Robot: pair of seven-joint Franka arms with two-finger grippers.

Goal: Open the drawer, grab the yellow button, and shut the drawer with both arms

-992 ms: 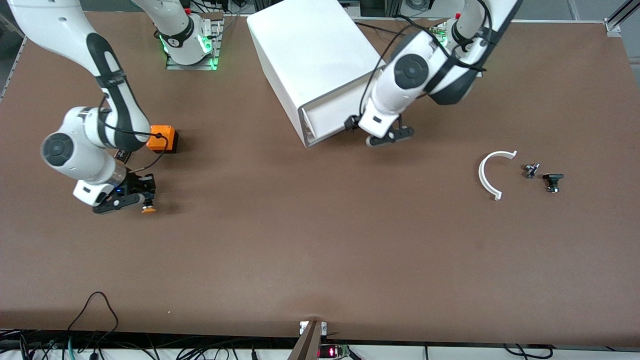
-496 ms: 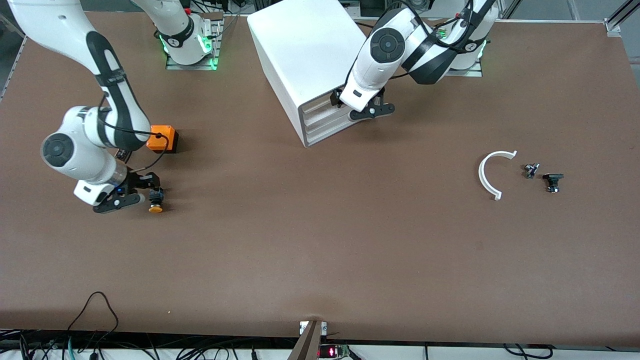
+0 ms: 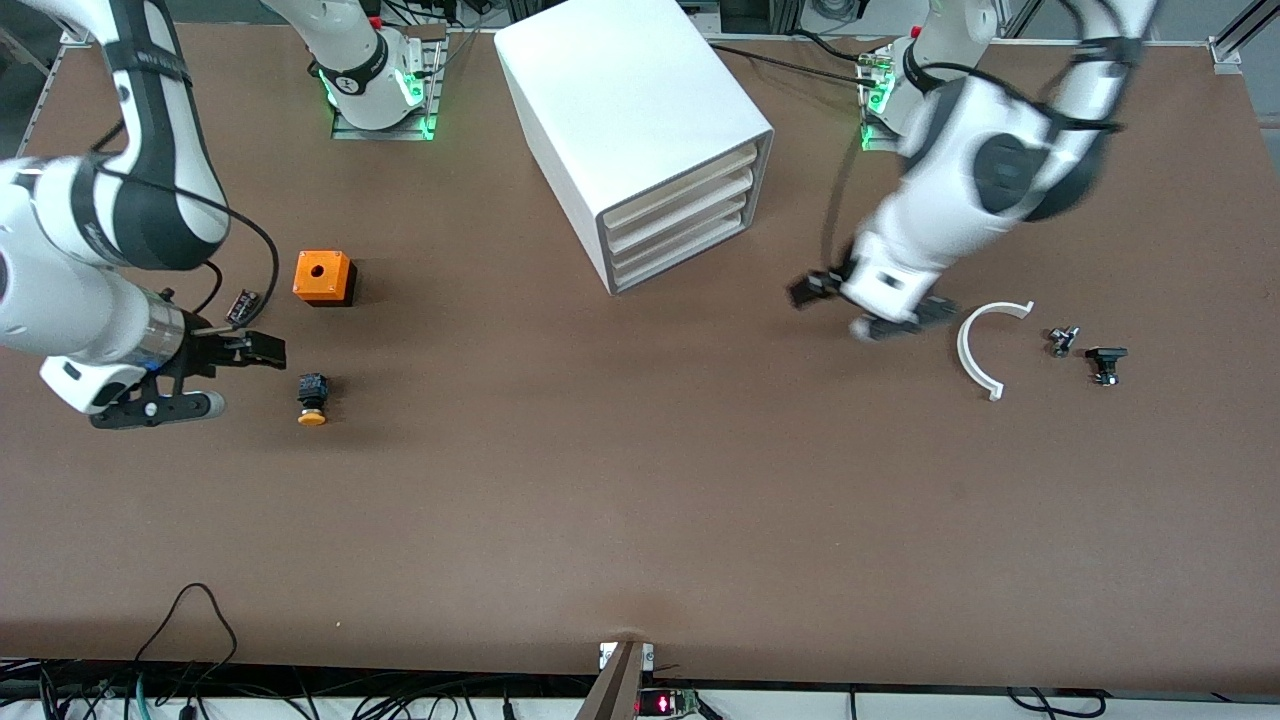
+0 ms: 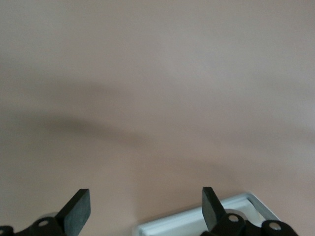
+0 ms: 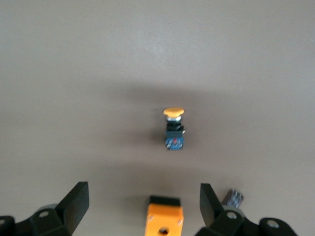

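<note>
The white cabinet [image 3: 620, 100] stands with all four drawers flush; the topmost drawer [image 3: 685, 186] is shut. The button [image 3: 312, 398], orange cap on a black body, lies on the bare table toward the right arm's end, nearer the front camera than the orange cube [image 3: 323, 276]. It also shows in the right wrist view [image 5: 173, 129]. My right gripper [image 3: 245, 378] is open and empty beside the button, clear of it; its fingers [image 5: 76, 201] stand wide. My left gripper [image 3: 838, 312] is open and empty over the table by the white arc [image 3: 975, 350]; its fingers [image 4: 78, 209] hold nothing.
The orange cube [image 5: 165, 221] and a small dark part [image 3: 243, 303] lie by the right gripper. Two small black parts [image 3: 1062, 340] [image 3: 1106, 363] lie beside the white arc toward the left arm's end. The cabinet's edge shows in the left wrist view [image 4: 197, 223].
The left gripper pushed the top drawer shut, then swung away to the white arc. The right gripper let go of the button and drew back from it; the button stays on the table.
</note>
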